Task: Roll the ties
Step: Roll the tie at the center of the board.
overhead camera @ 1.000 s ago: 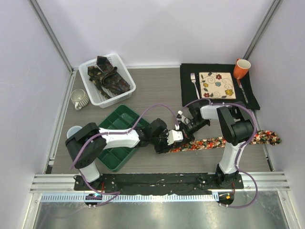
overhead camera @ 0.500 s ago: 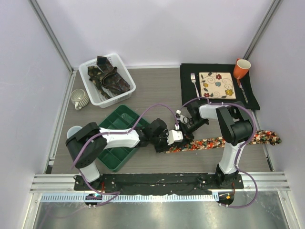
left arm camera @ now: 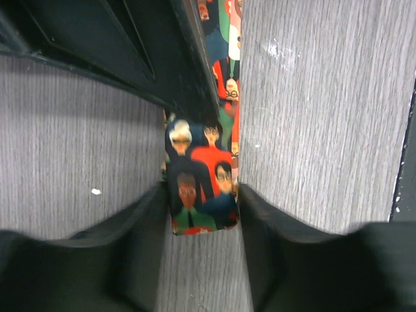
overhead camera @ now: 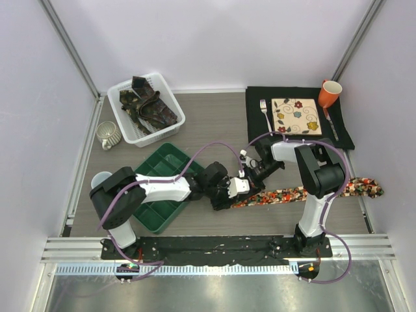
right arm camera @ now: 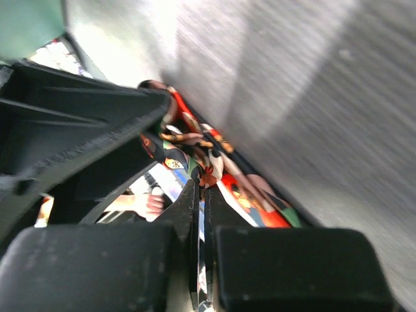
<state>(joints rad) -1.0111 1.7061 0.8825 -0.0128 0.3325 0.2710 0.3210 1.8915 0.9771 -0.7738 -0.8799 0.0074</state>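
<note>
A white basket (overhead camera: pixel 170 112) at the far left of the table (overhead camera: pixel 214 123) holds a heap of dark ties (overhead camera: pixel 148 107). A grey mug (overhead camera: pixel 108 135) stands just beside the basket. In front of them is a green tray (overhead camera: pixel 170 162) with compartments, partly under the left arm. On the far right, a black mat (overhead camera: pixel 257 127) carries a floral plate (overhead camera: pixel 296 116), a fork (overhead camera: pixel 265 114) and an orange mug (overhead camera: pixel 329 93).

The red tie (overhead camera: pixel 286 194) lies flat near the front of the table. Its long axis runs left to right, rising slightly to the right. The broad end points at the right wall, and the other end lies where both arms meet.

That end (left arm camera: pixel 201 175) sits between the 2 fingers of the left gripper (left arm camera: pixel 201 198), which stand apart and touch its 2 edges. Whether they squeeze it I cannot tell. In the top view, the left gripper (overhead camera: pixel 235 188) is over this end.

The right gripper (right arm camera: pixel 199 192) is closed, its tips at a bunched fold of the tie (right arm camera: pixel 195 140). Cloth is pinched between them. It stands just behind the left one (overhead camera: pixel 252 174).
</note>
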